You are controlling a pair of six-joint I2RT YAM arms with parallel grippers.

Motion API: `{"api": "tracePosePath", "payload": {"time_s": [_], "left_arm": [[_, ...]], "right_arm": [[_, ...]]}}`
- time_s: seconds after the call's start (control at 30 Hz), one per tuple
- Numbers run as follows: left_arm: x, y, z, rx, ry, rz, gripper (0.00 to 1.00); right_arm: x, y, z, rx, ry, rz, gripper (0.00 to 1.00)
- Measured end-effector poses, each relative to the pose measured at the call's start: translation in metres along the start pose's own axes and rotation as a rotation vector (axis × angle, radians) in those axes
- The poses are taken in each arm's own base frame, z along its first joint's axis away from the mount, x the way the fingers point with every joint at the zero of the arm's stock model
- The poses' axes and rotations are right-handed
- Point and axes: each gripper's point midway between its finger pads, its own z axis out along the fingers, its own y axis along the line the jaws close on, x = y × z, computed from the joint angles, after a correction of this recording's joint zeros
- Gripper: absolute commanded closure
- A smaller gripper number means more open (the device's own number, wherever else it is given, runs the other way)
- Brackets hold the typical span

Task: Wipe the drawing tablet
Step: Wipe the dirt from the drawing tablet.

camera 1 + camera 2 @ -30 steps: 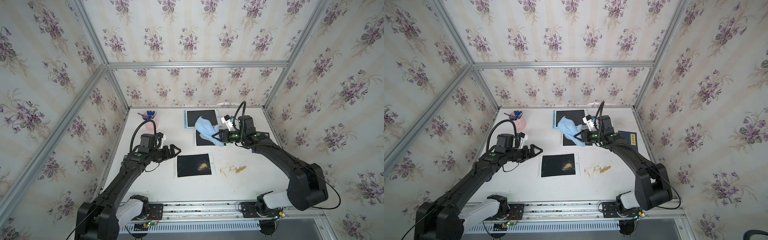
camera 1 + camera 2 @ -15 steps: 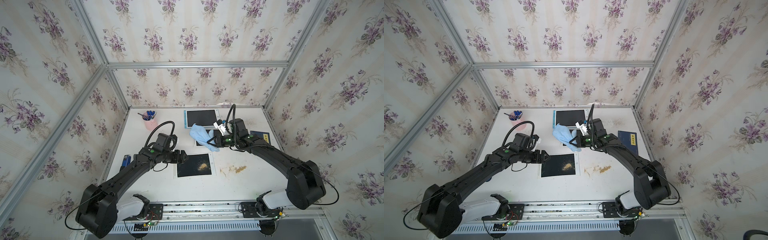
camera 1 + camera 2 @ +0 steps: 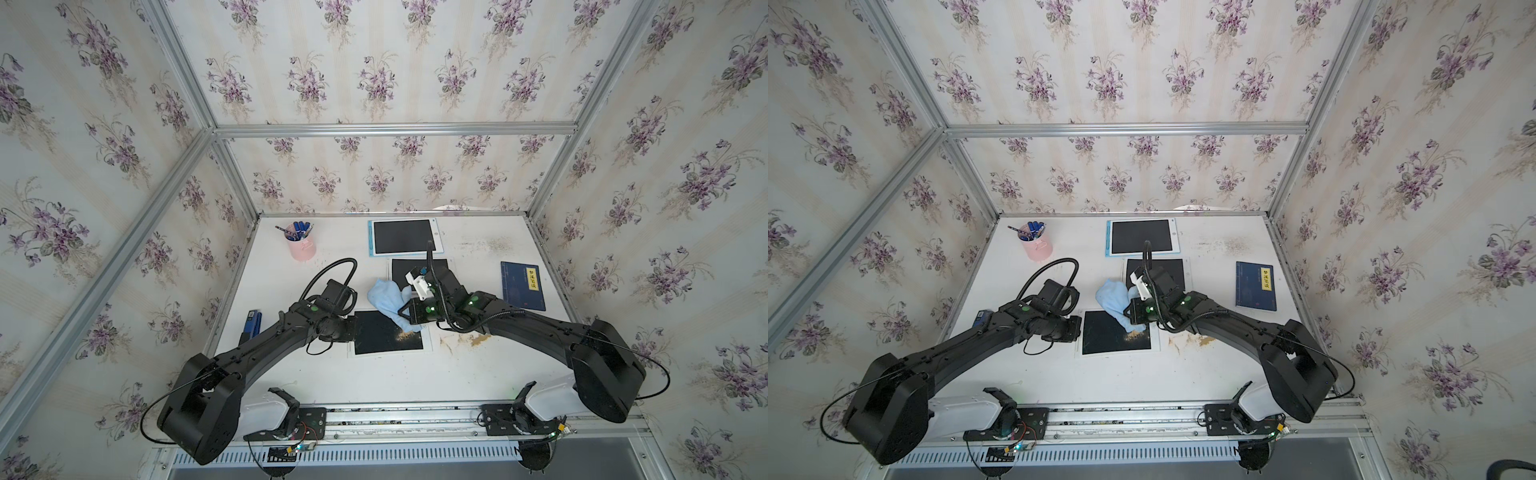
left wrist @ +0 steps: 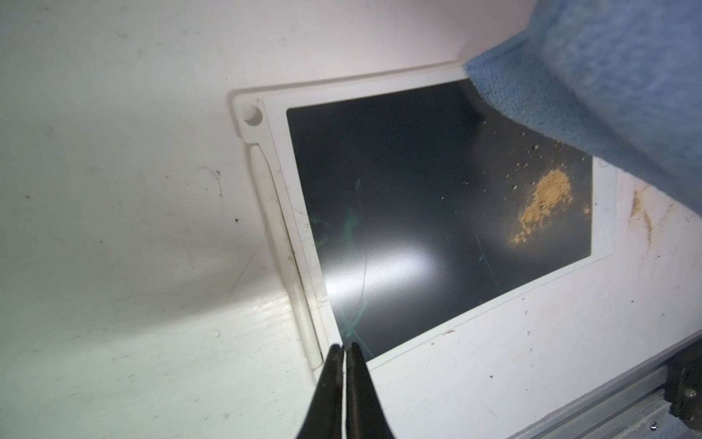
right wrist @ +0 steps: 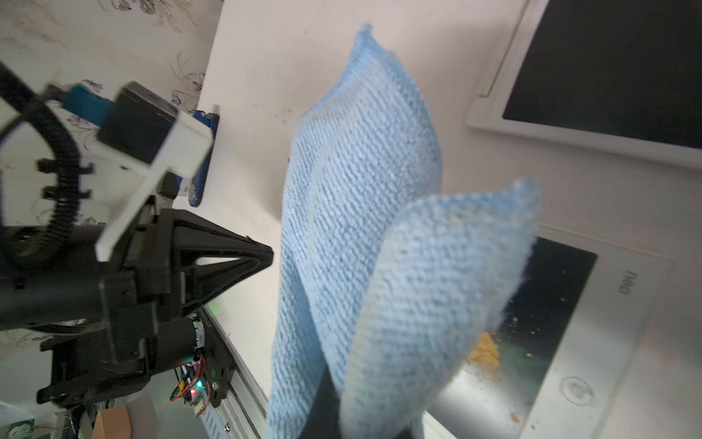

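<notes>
Drawing tablet [image 3: 380, 338] lay flat on the white table [image 3: 374, 386], front middle, between the two arms. White frame, black screen. The left wrist view showed faint green scribbles [image 4: 351, 222] on the glass.

Tan powder [image 4: 543, 205] sat in a small heap on the right side of the screen, loose grains scattered round it. A powder smear [image 3: 478, 340] marked the table just right of the tablet.

Left gripper [image 4: 343, 349]: jaws pressed together, nothing between them. The tips stood at the tablet's left frame, by the stylus slot (contact with the frame could not be judged).

Right gripper [image 3: 404, 311]: clamped on the blue cloth [image 3: 384, 296]. The cloth bunched up beside the gripper and trailed down over the tablet's far right corner. In the right wrist view it hung in two folded lobes, and the fingers were mostly buried under it. Its lower end lay just beside the powder heap. Whether it pressed on the screen could not be told.

Elsewhere on the table:
- pink pen cup [image 3: 302, 248], far left
- second tablet [image 3: 403, 237], blue-edged, at the far edge
- third tablet [image 3: 417, 268], just in front of that one and partly hidden by the right arm
- blue book [image 3: 522, 286], right side
- blue stapler [image 3: 252, 322], left side, beside the left arm
</notes>
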Motion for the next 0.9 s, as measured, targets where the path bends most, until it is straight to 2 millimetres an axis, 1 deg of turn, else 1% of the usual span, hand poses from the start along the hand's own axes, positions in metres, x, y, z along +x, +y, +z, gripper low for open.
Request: {"api": "tracePosePath", "payload": {"time_s": [0.03, 0.07, 0.1, 0.13, 0.17, 0.2, 0.23, 0.37, 0.5, 0.63, 0.7, 0.77, 0.8, 0.9], "left_arm": [[0.002, 0.002, 0.002, -0.006, 0.007, -0.005, 0.81], [0.003, 0.003, 0.003, -0.014, 0.01, -0.006, 0.74], [0.003, 0.005, 0.005, -0.022, 0.007, -0.013, 0.58], [0.003, 0.006, 0.007, -0.028, 0.005, -0.012, 0.49], [0.003, 0.007, 0.009, -0.033, 0.004, -0.015, 0.46], [0.003, 0.009, 0.011, -0.038, 0.006, -0.026, 0.38], [0.004, 0.009, 0.013, -0.042, 0.01, -0.026, 0.36], [0.004, 0.012, 0.018, -0.057, 0.017, -0.031, 0.35], [0.004, 0.016, 0.024, -0.081, 0.032, -0.033, 0.4], [0.0, 0.02, 0.032, -0.114, 0.056, -0.034, 0.42], [0.001, 0.023, 0.036, -0.135, 0.077, -0.039, 0.44], [0.0, 0.024, 0.038, -0.156, 0.082, -0.04, 0.52], [-0.002, 0.026, 0.039, -0.17, 0.082, -0.044, 0.55], [-0.003, 0.025, 0.041, -0.18, 0.088, -0.044, 0.55]], "right_arm": [[0.0, 0.004, 0.002, -0.003, -0.013, 0.003, 1.0], [-0.001, 0.005, 0.004, 0.002, -0.026, 0.012, 1.0], [0.001, 0.007, 0.007, 0.008, -0.031, 0.023, 1.0], [0.003, 0.009, 0.011, 0.009, -0.032, 0.03, 1.0], [0.004, 0.009, 0.014, 0.014, -0.035, 0.035, 1.0], [0.007, 0.01, 0.018, 0.018, -0.032, 0.042, 1.0], [0.01, 0.011, 0.021, 0.023, -0.029, 0.049, 1.0], [0.017, 0.012, 0.032, 0.032, -0.023, 0.075, 1.0], [0.022, 0.012, 0.044, 0.059, -0.017, 0.091, 1.0], [0.035, 0.017, 0.052, 0.056, 0.015, 0.103, 1.0], [0.039, 0.018, 0.054, 0.054, 0.019, 0.114, 1.0], [0.041, 0.018, 0.057, 0.053, 0.012, 0.12, 1.0], [0.042, 0.018, 0.059, 0.05, 0.012, 0.129, 1.0], [0.053, 0.016, 0.066, 0.05, 0.028, 0.138, 1.0]]}}
